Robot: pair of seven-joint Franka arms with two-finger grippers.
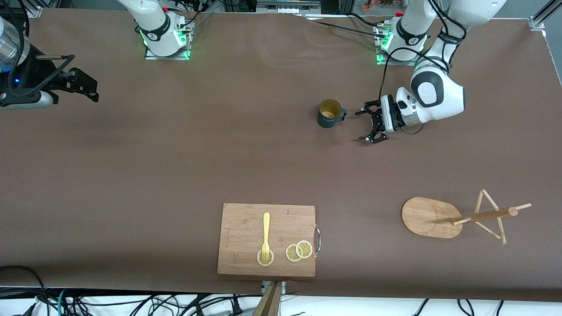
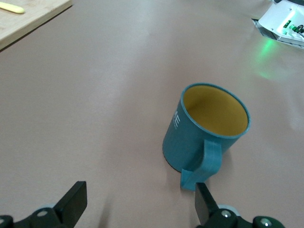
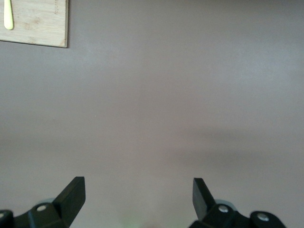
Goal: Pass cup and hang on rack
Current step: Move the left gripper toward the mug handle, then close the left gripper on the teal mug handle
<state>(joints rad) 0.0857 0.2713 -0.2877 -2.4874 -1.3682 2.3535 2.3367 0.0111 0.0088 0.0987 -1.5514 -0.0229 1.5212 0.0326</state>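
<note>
Cup (image 1: 330,114): upright on bare tabletop, at 1 o'clock from the cutting board (image 1: 266,239), farther from the front camera; handle pointing to 3 o'clock in the front view, toward the left gripper.
Cup contents: ochre interior, nothing inside, as seen in the left wrist view (image 2: 205,129).
Left gripper (image 1: 368,126): just beside the cup handle, low over the table, fingers (image 2: 72,201) spread wide, holding nothing; one fingertip close by the handle, contact not discernible.
Right gripper (image 1: 90,87): at the right arm's end of the table, waiting; fingers (image 3: 72,194) spread wide, holding nothing.
Rack (image 1: 456,216): near the front edge toward the left arm's end; base flat on the table.
Open room: wide bare brown table (image 1: 175,158) between cup, board and rack.
Cutting board load: yellow fork (image 1: 265,235), three lemon slices (image 1: 299,251).
In the wrist views: pale lettering on the cup wall; board corner (image 3: 35,21) with the fork tip.
</note>
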